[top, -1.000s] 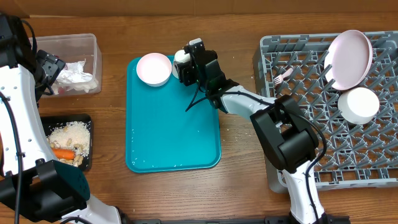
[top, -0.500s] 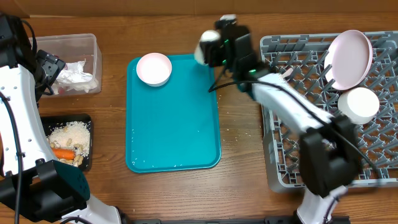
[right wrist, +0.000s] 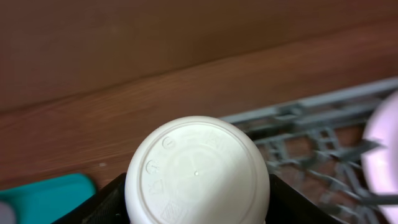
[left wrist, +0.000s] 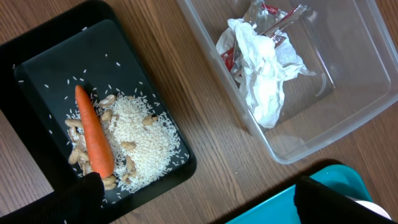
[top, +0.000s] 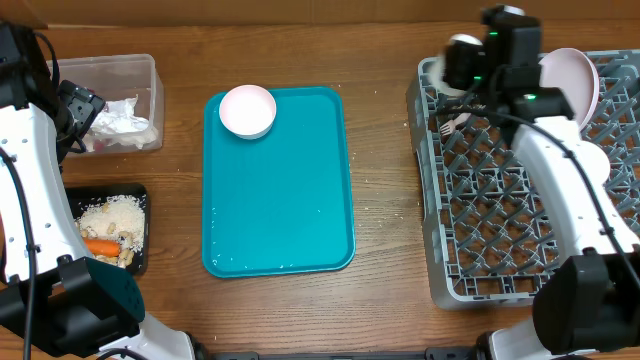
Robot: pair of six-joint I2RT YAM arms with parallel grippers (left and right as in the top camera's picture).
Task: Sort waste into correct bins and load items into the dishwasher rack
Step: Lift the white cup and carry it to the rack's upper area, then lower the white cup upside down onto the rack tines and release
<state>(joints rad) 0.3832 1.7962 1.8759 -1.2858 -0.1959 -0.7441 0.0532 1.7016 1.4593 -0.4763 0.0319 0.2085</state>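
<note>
We clasp the small white cup (top: 462, 62) in our right claw (right wrist: 196, 200) over the grey plastic rack (top: 500, 230); left claw (left wrist: 205, 200) spread; eleven-o'clock round white bowl (top: 247, 110) remains.

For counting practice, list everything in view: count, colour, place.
dishwasher rack: 1, grey, right
plate: 1, pale pink, upright in rack
teal tray: 1, teal, middle
bowls: 2, white, one on teal tray, one in rack
cup: 1, white, held over rack's far left corner
fork: 1, pale, in rack
clear tub: 1, clear, far left
napkins: count unclear, white, in tub
wrapper: 1, red-and-white, in tub
black tray: 1, black, near left
carrot: 1, orange, black tray
food scraps: 1 pile, pale, black tray
table: 1, brown, underneath
left end effector: 1, black, open
right end effector: 1, black, shut on cup
</note>
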